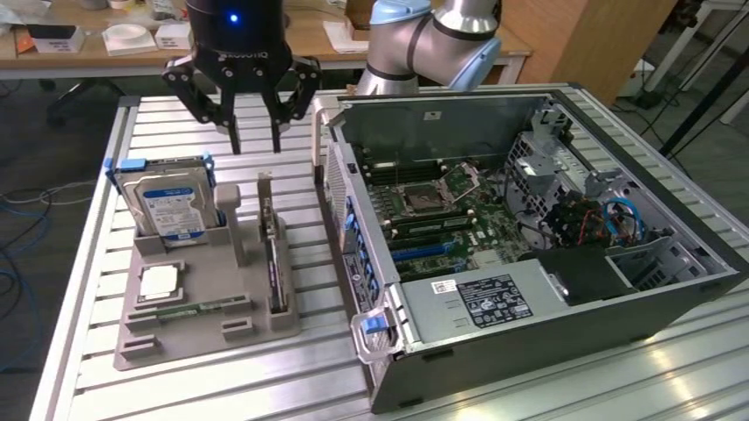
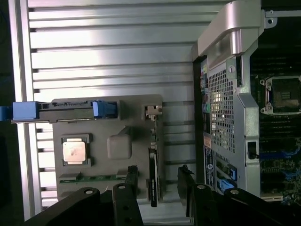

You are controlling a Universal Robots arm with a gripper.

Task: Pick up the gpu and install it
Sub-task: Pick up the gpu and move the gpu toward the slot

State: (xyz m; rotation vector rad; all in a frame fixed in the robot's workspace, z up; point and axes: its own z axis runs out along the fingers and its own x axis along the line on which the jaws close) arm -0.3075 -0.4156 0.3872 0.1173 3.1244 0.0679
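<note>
the thin dark gpu (image 1: 276, 263) stands on edge under the wide-spread empty hand (image 1: 255, 145).

We see a gripper (image 1: 255, 142) with a glossy black round body. A small blue light (image 1: 233, 17) glows on its front, with pale lettering (image 1: 248, 54) below it. Its 2 black fingers (image 1: 230, 123) are built of jointed bars. In the wrist view these bars carry pale round screw heads (image 2: 88, 191) at the joints. The arm (image 1: 451, 35) is made of silver-grey tubes with light blue caps (image 1: 395, 10).
</note>
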